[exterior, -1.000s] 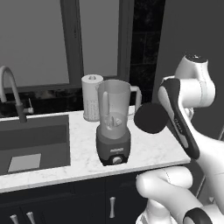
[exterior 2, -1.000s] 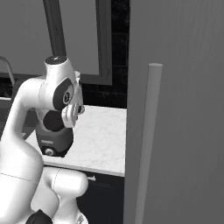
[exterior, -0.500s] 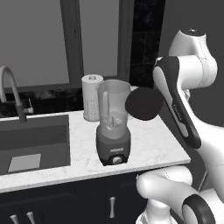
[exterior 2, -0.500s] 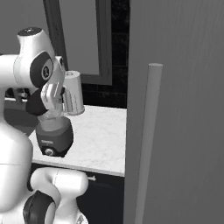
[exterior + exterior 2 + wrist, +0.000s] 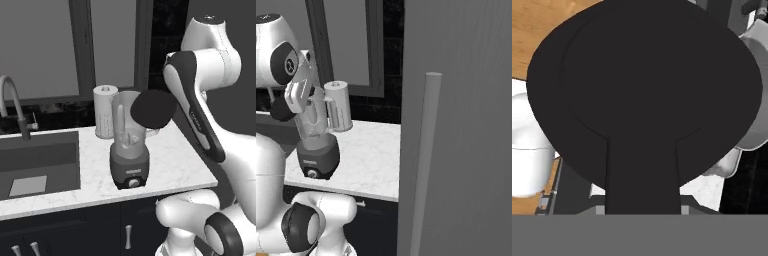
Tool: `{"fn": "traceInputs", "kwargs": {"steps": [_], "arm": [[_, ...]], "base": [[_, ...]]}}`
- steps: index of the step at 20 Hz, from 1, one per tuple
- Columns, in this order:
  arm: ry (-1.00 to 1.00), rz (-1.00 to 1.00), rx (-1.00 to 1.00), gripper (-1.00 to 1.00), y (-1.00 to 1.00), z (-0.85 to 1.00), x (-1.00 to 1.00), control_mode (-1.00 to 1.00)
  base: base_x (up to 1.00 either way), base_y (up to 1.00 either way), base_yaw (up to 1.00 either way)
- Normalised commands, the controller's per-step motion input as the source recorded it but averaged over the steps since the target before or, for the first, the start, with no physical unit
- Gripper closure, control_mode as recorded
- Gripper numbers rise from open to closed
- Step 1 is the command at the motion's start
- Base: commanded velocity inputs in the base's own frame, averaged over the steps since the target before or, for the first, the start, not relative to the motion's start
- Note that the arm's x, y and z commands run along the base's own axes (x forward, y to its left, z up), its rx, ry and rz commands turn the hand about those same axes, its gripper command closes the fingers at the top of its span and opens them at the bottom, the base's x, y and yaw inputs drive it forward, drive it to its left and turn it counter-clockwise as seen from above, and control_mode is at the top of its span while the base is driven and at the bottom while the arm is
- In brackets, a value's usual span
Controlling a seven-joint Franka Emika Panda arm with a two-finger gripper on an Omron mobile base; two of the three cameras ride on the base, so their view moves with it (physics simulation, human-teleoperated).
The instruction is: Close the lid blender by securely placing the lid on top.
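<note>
The blender [image 5: 129,150] stands on the counter: a translucent grey jar [image 5: 126,120] with an open mouth on a dark tapered base with a front knob [image 5: 133,183]. The black round lid [image 5: 153,108] hangs in the air at the jar's upper right, level with its rim and tilted so its face points at the left base camera. In the hand view the lid [image 5: 644,85] fills most of the picture, its tab [image 5: 642,175] pointing down. My gripper [image 5: 642,202] is shut on that tab, fingertips showing on both sides of it. From the right, the blender [image 5: 316,145] stands to the right of my hand.
A white paper towel roll [image 5: 104,111] stands just behind the blender on its left. A sink [image 5: 35,162] with a curved faucet [image 5: 12,102] takes up the counter's left part. The marble counter [image 5: 175,160] ends at the right, where a tall grey panel [image 5: 456,125] rises.
My arm has swung left and risen with the lid in the gripper, moving it from well right of the jar to beside its rim. The blender has not moved.
</note>
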Motion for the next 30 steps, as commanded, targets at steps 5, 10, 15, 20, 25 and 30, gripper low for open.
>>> {"fn": "traceInputs", "kwargs": {"steps": [5,10,15,20,25,30], "arm": [[0.0,-0.05,0.0,1.0,0.63,0.0,0.62,-1.0],[0.01,-0.07,0.0,1.0,0.34,0.0,0.85,-1.0],[0.05,-0.02,0.0,1.0,0.0,-0.04,0.86,-1.0],[0.06,0.0,0.0,1.0,0.0,-0.25,0.73,-1.0],[0.03,0.0,0.0,1.0,-0.2,-0.18,0.56,-1.0],[0.0,0.0,-0.01,1.0,-0.37,-0.17,0.08,-1.0]], "base": [[0.0,0.0,0.0],[0.0,0.0,0.0],[0.0,0.0,0.0],[0.0,0.0,0.0],[0.0,0.0,0.0],[0.0,0.0,0.0]]}}
